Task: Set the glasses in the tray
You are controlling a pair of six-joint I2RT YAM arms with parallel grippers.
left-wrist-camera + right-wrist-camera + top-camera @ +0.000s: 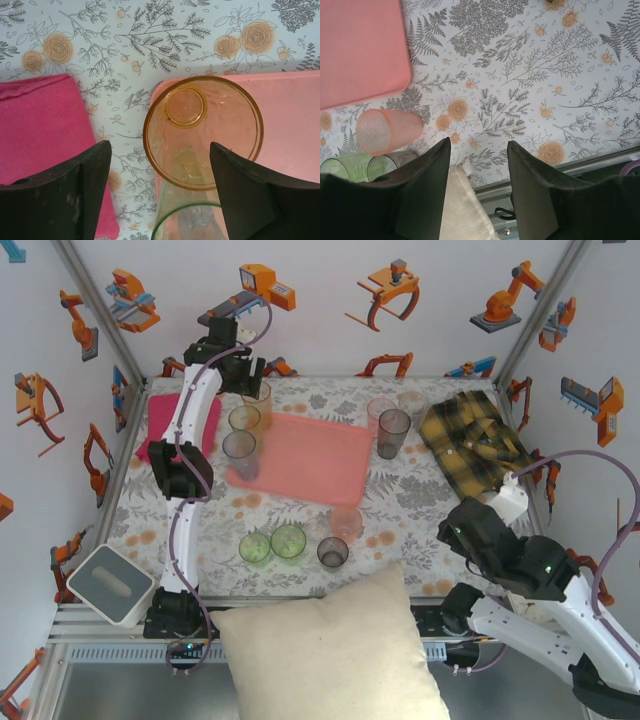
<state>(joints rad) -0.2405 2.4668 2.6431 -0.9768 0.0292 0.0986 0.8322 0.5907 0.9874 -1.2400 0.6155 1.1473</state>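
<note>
An orange glass (202, 132) stands upright at the far-left corner of the salmon-pink tray (290, 125). My left gripper (159, 150) is open above it, one finger over its mouth, the other outside it and neither touching it. A green glass (185, 220) stands just nearer on the tray. From above, the left gripper (243, 372) hangs over the orange glass (258, 400), with the green glass (243, 420) and a grey glass (240, 453) on the tray (310, 465). My right gripper (479, 145) is open and holds nothing, near the table's front edge (462, 532).
Off the tray stand two green glasses (270, 543), a grey one (332, 552) and a pink one (346, 522) in front, and several more (392, 420) at the back. A magenta cloth (180, 425), a plaid shirt (475, 440), a cream pillow (330, 655) and a white box (110, 583) lie around.
</note>
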